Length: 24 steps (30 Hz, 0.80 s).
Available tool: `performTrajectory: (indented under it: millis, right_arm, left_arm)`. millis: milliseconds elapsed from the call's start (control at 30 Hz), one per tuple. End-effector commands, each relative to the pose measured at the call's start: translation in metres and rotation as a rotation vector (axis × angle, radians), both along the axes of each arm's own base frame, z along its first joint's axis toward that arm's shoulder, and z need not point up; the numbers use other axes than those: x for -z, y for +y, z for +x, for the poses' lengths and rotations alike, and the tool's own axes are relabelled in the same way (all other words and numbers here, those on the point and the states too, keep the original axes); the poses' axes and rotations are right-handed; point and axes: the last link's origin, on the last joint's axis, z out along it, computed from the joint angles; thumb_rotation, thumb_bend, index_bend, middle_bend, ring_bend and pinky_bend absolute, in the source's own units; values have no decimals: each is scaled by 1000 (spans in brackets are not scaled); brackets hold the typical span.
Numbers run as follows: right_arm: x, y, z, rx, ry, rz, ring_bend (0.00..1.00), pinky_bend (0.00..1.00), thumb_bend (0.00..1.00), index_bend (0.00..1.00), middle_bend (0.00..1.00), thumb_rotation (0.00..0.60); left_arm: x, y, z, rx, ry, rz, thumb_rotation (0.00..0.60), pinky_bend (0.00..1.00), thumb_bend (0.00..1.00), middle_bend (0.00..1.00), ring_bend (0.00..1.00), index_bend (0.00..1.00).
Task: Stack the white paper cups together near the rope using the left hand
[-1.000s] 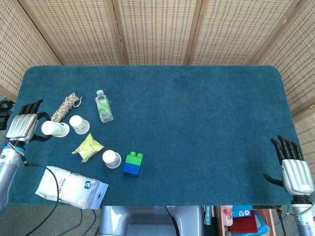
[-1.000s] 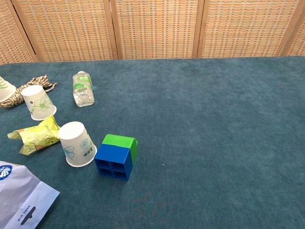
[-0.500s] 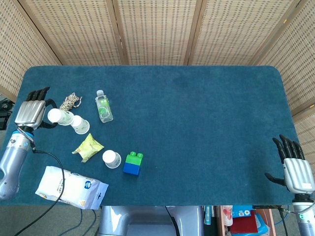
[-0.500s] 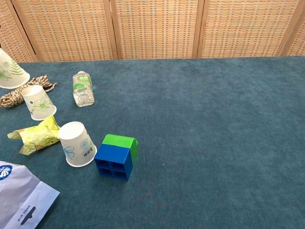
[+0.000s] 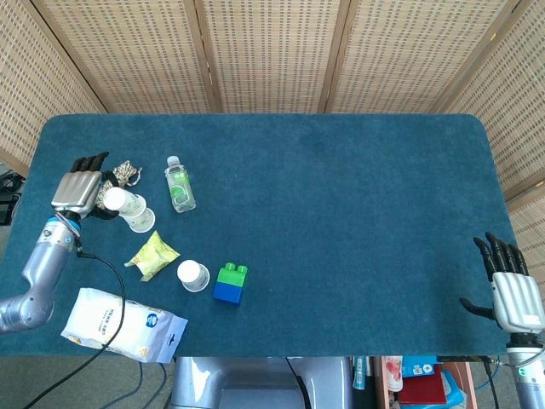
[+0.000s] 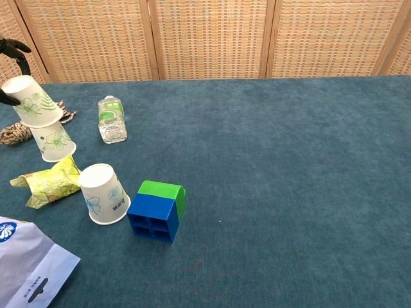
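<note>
My left hand (image 5: pixel 77 189) grips a white paper cup (image 5: pixel 115 200) with a green leaf print, held upside down and tilted. In the chest view this cup (image 6: pixel 32 101) hangs right over a second upturned cup (image 6: pixel 54 141), their edges overlapping; I cannot tell whether they touch. Only dark fingers (image 6: pixel 13 48) of that hand show there. The second cup (image 5: pixel 139 218) stands just right of the rope (image 5: pixel 126 170), a braided coil partly hidden behind my hand. A third cup (image 5: pixel 193 275) stands upturned nearer the front, beside the block. My right hand (image 5: pixel 509 290) rests open at the front right corner.
A small water bottle (image 5: pixel 180 184) lies right of the rope. A green snack packet (image 5: pixel 153 254) lies between the cups. A blue and green block (image 5: pixel 229 284) sits by the third cup, and a white bag (image 5: pixel 123 322) lies at the front left edge.
My left hand carried its cup rightward, past the rope, to just over the second cup. The right hand stayed put.
</note>
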Motion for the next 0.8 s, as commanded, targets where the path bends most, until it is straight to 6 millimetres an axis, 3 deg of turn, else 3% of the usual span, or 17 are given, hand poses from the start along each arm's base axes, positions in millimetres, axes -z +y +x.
performTrajectory:
  millis: [33,267,800]
  right_arm:
    - [0,0,0,0,-1,0,0,0,0,0,0,600]
    - [0,0,0,2,0,0,0,0,0,0,0,600]
    - [1,0,1,-5,-3,-4,0,0,0,0,0,600]
  left_arm:
    - [3,1,0,-7,5,-12,600,0,220,0,0,465]
    - [9,0,0,-18,-1,-27,600,0,220,0,0,462]
    - [-6,-7,8,22,-22,0,600,0,219,0,0,462]
